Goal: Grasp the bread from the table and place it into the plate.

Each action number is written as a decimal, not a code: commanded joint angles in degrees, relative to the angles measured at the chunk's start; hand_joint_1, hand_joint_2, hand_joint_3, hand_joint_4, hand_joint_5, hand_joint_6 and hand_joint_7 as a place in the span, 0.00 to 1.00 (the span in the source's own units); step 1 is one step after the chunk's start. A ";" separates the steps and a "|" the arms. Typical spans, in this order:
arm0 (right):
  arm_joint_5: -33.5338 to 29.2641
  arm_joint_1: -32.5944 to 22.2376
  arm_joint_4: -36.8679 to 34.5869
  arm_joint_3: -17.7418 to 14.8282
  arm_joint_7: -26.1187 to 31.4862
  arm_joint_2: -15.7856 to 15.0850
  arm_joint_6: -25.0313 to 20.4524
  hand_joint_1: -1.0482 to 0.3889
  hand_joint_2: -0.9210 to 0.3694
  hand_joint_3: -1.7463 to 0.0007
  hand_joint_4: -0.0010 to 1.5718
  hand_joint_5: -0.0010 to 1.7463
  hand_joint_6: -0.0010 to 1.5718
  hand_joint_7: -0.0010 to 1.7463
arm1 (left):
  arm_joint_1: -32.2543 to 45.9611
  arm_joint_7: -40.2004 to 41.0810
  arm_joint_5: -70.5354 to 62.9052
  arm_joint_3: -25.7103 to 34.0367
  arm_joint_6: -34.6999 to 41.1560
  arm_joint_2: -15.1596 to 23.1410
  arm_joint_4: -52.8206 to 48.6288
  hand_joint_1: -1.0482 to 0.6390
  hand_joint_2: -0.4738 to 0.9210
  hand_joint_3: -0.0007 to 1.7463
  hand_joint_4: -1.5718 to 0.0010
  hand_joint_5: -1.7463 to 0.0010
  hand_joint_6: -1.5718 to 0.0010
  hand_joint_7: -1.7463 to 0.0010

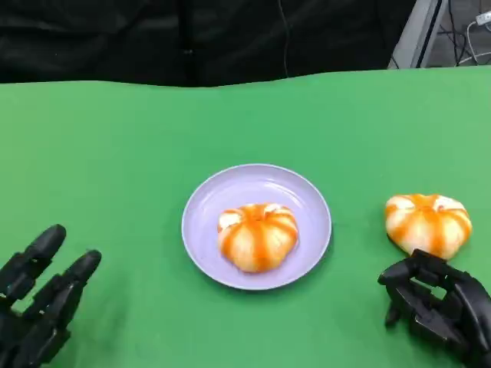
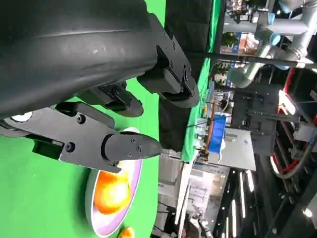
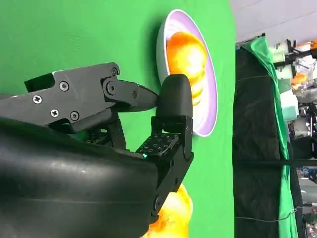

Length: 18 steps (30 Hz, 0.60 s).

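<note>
A lilac plate (image 1: 201, 201) sits mid-table with an orange-striped bread (image 1: 257, 236) on it. A second striped bread (image 1: 427, 223) lies on the green cloth to the right of the plate. My right hand (image 1: 437, 303) is just in front of this bread, close to it, fingers curled in and holding nothing. The right wrist view shows that hand (image 3: 148, 129) with the loose bread (image 3: 173, 215) beside it and the plate (image 3: 205, 124) and its bread (image 3: 190, 59) beyond. My left hand (image 1: 42, 303) is raised at the near left, fingers apart and empty.
Green cloth (image 1: 115, 153) covers the table, with bare room left of the plate and behind it. A black curtain (image 1: 192, 38) hangs past the far edge. In the left wrist view the plate (image 2: 106, 223) lies past my left hand (image 2: 124, 124).
</note>
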State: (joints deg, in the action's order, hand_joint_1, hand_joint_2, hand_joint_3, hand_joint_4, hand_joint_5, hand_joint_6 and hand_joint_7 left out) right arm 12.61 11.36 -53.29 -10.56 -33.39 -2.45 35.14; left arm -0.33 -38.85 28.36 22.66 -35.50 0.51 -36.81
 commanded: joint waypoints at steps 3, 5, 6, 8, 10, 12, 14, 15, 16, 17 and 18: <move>0.40 -0.03 -0.05 -0.45 0.34 -0.86 -0.01 0.57 0.00 0.72 0.39 1.00 0.47 0.62 | -1.19 6.51 -8.88 -0.88 -10.33 2.21 -4.69 0.68 1.00 0.28 0.44 0.97 0.45 0.96; 0.38 -0.03 -0.06 -0.44 0.36 -0.86 0.00 0.57 0.00 0.72 0.39 1.00 0.47 0.62 | -1.39 6.98 -9.08 -1.14 -11.14 2.34 -5.41 0.68 1.00 0.28 0.44 0.97 0.44 0.96; 0.38 -0.03 -0.05 -0.44 0.36 -0.86 0.00 0.57 0.00 0.72 0.39 1.00 0.47 0.62 | -1.47 7.10 -9.07 -1.25 -11.42 2.41 -5.68 0.68 1.00 0.28 0.44 0.97 0.44 0.96; 0.38 -0.03 -0.05 -0.44 0.37 -0.86 0.00 0.57 0.00 0.72 0.39 1.00 0.47 0.62 | -1.56 7.29 -9.02 -1.47 -11.78 2.53 -6.03 0.68 1.00 0.28 0.44 0.97 0.44 0.96; 0.38 -0.03 -0.05 -0.44 0.37 -0.86 0.00 0.57 0.00 0.72 0.39 1.00 0.47 0.62 | -1.60 7.41 -8.91 -1.68 -12.01 2.64 -6.25 0.68 1.00 0.28 0.43 0.97 0.44 0.97; 0.37 -0.03 -0.05 -0.44 0.37 -0.86 0.00 0.57 0.00 0.72 0.39 1.00 0.47 0.62 | -1.63 7.46 -8.83 -1.80 -12.15 2.70 -6.39 0.68 1.00 0.28 0.43 0.98 0.44 0.97; 0.37 -0.03 -0.05 -0.44 0.37 -0.86 0.00 0.57 0.00 0.72 0.39 1.00 0.47 0.62 | -1.65 7.48 -8.79 -1.87 -12.22 2.74 -6.47 0.68 1.00 0.28 0.43 0.98 0.44 0.97; 0.37 -0.03 -0.05 -0.44 0.37 -0.86 0.00 0.57 0.00 0.72 0.39 1.00 0.47 0.62 | -1.65 7.49 -8.77 -1.89 -12.25 2.75 -6.50 0.68 1.00 0.28 0.43 0.98 0.44 0.97; 0.37 -0.03 -0.05 -0.44 0.37 -0.86 0.00 0.57 0.00 0.72 0.39 1.00 0.47 0.62 | -1.66 7.51 -8.75 -1.92 -12.27 2.77 -6.53 0.68 1.00 0.28 0.43 0.98 0.44 0.97; 0.37 -0.03 -0.05 -0.44 0.37 -0.86 0.00 0.57 0.00 0.72 0.39 1.00 0.47 0.62 | -1.66 7.54 -8.74 -1.97 -12.29 2.79 -6.54 0.68 1.00 0.28 0.43 0.98 0.43 0.97; 0.37 -0.03 -0.05 -0.44 0.37 -0.86 0.00 0.57 0.00 0.72 0.39 1.00 0.47 0.62 | -1.65 7.59 -8.71 -2.02 -12.31 2.81 -6.55 0.68 1.00 0.28 0.43 0.98 0.43 0.97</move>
State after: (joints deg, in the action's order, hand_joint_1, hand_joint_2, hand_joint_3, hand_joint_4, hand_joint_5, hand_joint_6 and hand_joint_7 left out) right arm 12.57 11.36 -53.28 -10.58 -33.29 -2.45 35.14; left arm -1.80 -31.91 19.48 20.51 -46.89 1.95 -42.90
